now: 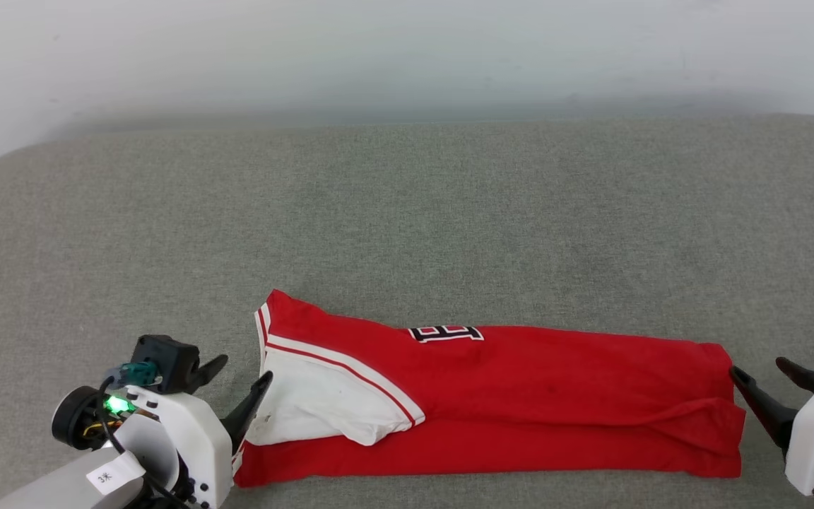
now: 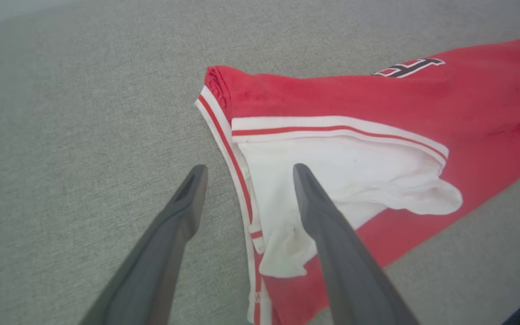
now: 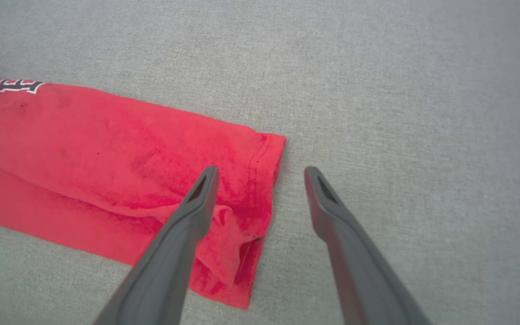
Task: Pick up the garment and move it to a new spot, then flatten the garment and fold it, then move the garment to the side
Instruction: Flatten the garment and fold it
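The garment (image 1: 520, 396), a red jersey folded lengthwise into a long band, lies near the front edge of the grey surface. Its white sleeve (image 1: 322, 403) with striped trim is on top at the left end, and a bit of black lettering (image 1: 446, 333) peeks out at the fold. My left gripper (image 1: 241, 378) stands open at the left end, one finger over the sleeve (image 2: 332, 180), nothing held. My right gripper (image 1: 767, 378) is open at the hem end (image 3: 260, 180), straddling the hem edge with nothing in it.
The grey fabric surface (image 1: 407, 212) stretches wide behind the garment to a pale wall (image 1: 407, 49). Its rounded corner shows at the far left. Bare fabric lies to the left and right of the garment.
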{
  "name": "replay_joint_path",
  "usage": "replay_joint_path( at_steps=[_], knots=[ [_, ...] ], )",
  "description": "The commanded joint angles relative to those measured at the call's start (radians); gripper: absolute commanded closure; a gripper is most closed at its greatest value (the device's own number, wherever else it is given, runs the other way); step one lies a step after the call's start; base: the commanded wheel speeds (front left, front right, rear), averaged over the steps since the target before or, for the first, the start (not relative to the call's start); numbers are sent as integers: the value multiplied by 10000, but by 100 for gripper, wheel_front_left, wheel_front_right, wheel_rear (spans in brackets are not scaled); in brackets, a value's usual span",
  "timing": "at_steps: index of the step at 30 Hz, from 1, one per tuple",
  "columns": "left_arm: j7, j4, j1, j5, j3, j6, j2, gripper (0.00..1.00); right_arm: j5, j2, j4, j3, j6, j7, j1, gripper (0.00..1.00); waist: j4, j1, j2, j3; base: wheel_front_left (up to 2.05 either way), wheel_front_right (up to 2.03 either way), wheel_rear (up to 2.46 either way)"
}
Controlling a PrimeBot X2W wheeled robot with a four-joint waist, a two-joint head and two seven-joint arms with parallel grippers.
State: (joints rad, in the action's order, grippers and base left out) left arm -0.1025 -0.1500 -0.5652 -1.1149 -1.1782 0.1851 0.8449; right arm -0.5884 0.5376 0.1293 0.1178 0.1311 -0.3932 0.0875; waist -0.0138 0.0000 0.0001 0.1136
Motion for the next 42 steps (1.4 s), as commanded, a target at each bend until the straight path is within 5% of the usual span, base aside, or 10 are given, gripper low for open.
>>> replay_joint_path(
  at_steps=[1, 12, 22, 27, 36, 42],
  knots=[
    [-306, 61, 150, 76, 156, 214, -9, 0, -112, 81, -220, -130, -8, -163, -148, 0, 18, 0, -1, -99, 0, 0, 0],
    [-1624, 185, 744, 908, 1593, 1893, -430, 0, -942, 428, -1027, -1424, -8, -2710, -371, 0, 282, 0, -1, -10, 0, 0, 0],
    [-1635, 840, 2261, 3689, 4839, 2648, -1649, 0, -1052, -36, -171, -1586, -8, -4331, 266, 0, 725, 0, -1, 420, 0, 0, 0],
    [-1635, 946, 3031, 4581, 5998, 2372, -2272, 0, -931, -265, 317, -1369, -8, -4239, 465, 0, 875, 0, -1, 604, 0, 0, 0],
    [-1636, 768, 4499, 6597, 8551, 1025, -4014, 0, -1567, -721, 1571, -203, -5, -3585, 866, 0, 1129, 0, -1, 857, 0, 0, 0],
    [-1637, 680, 4817, 7491, 9271, 496, -4674, 0, -1972, -907, 1951, 225, 7, -3252, 928, 0, 1173, 0, -1, 845, 0, 0, 0]
  ],
)
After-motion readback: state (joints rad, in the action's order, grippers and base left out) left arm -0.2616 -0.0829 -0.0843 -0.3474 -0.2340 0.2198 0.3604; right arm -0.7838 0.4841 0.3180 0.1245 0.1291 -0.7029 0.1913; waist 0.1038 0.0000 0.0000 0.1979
